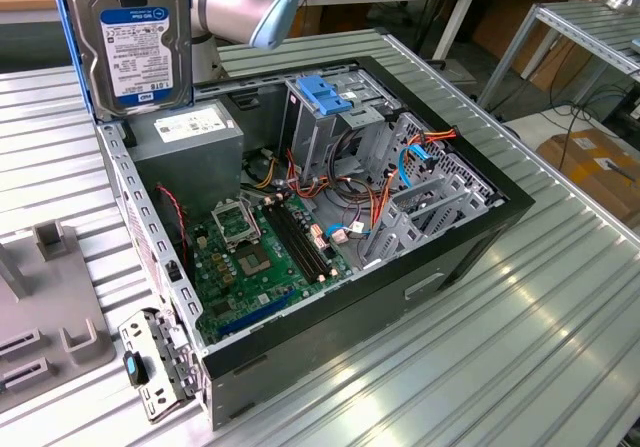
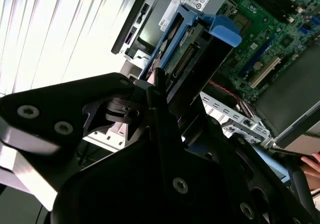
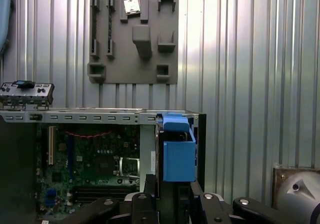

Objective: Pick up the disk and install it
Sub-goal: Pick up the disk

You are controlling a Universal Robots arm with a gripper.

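One disk [image 1: 140, 42] hangs upright, clamped at one end in the end effector [image 2: 160, 96], over the computer case [image 1: 470, 237] corner by the power-supply box [image 1: 190, 137]. Risk: its blue rails clip the case wall or snag cables [image 1: 385, 202], twisting it loose.

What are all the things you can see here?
disk: one, silver with blue rails, held in the air near the case's corner.
computer case: one, black, open, on the table.
power supply: one, grey, inside the case.
motherboard: one, green, on the case's floor.
latch: one, blue, atop the drive cage.
fixture plate: one, grey, on the table beside the case.
table: one, ribbed silver metal.
person's hand: one, at the second wrist view's edge.
robot arm: one, silver and blue.
fingers: black, clamped on the disk.
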